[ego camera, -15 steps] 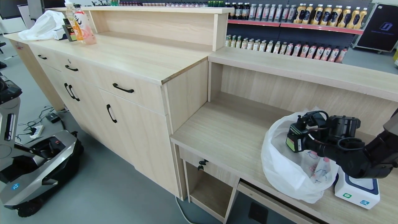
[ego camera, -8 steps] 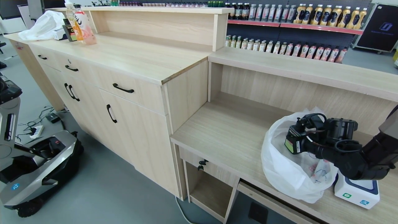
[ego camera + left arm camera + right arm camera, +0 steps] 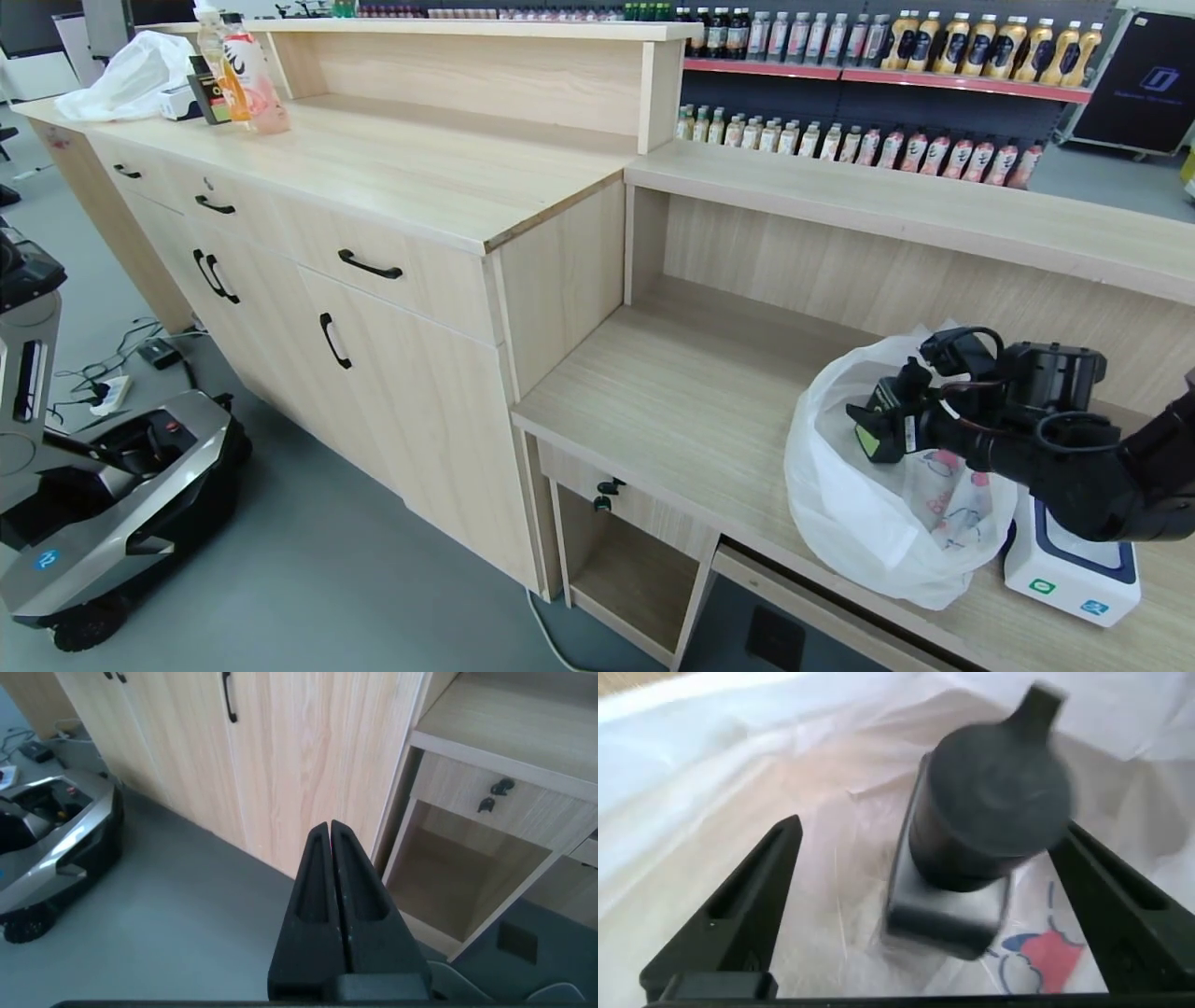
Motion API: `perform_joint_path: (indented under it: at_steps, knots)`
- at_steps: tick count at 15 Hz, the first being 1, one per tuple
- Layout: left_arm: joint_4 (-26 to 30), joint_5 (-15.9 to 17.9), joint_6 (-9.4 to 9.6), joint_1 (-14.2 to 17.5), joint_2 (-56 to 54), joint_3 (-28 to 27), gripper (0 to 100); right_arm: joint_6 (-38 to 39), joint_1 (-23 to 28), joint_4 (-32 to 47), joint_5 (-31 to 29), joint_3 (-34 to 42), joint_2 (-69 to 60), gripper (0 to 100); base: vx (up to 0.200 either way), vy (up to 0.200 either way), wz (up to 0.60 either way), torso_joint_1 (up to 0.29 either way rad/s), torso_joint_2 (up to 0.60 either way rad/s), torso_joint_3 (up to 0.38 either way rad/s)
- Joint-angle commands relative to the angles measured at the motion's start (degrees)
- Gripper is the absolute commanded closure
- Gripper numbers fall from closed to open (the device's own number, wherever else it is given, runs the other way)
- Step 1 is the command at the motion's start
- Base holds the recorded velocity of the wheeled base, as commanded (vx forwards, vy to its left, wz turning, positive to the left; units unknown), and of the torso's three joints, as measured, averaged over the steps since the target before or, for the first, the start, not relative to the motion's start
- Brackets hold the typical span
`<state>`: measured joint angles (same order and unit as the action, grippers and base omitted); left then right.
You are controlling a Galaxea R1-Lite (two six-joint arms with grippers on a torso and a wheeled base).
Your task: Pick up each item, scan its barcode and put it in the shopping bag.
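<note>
The fingers (image 3: pixel 316 891) of the left gripper (image 3: pixel 330 829) are pressed together, empty, beside the cabinet (image 3: pixel 280 747). The right gripper (image 3: pixel 926 831) gapes wide over the shopping bag (image 3: pixel 840 504): the drop-in step, I judge; next, withdraw without snagging plastic. The dark item (image 3: pixel 985 812) sits between those fingers, seemingly touching neither, inside the bag's mouth.

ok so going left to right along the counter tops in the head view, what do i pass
crumpled white bag → bottles → shopping bag → white scanner box

Thin translucent plastic bag (image 3: pixel 859 532); matt wood-grain counter (image 3: pixel 691 392).
</note>
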<state>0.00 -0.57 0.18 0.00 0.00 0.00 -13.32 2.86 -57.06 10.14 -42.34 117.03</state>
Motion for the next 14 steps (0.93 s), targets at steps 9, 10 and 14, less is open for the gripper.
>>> perform_joint_path:
  at_steps: [9, 10, 14]
  knots:
    - [0.0, 0.0, -0.01, 0.0, 0.0, 0.0, 100, -7.2, 11.4, 14.3, -0.2, 14.5, -36.3, 0, 0.000, 0.000, -0.07, 0.000, 0.00, 0.000]
    - [0.0, 0.0, -0.01, 0.0, 0.0, 0.0, 100, -7.3, 12.9, 13.9, -0.2, 14.3, -37.1, 0, 0.000, 0.000, -0.60, 0.007, 0.00, -0.002]
    - [0.0, 0.0, -0.01, 0.0, 0.0, 0.0, 100, -7.4, 16.6, 9.4, -5.1, 14.0, -37.8, 0, 0.000, 0.000, -0.60, 0.002, 0.00, 0.004]
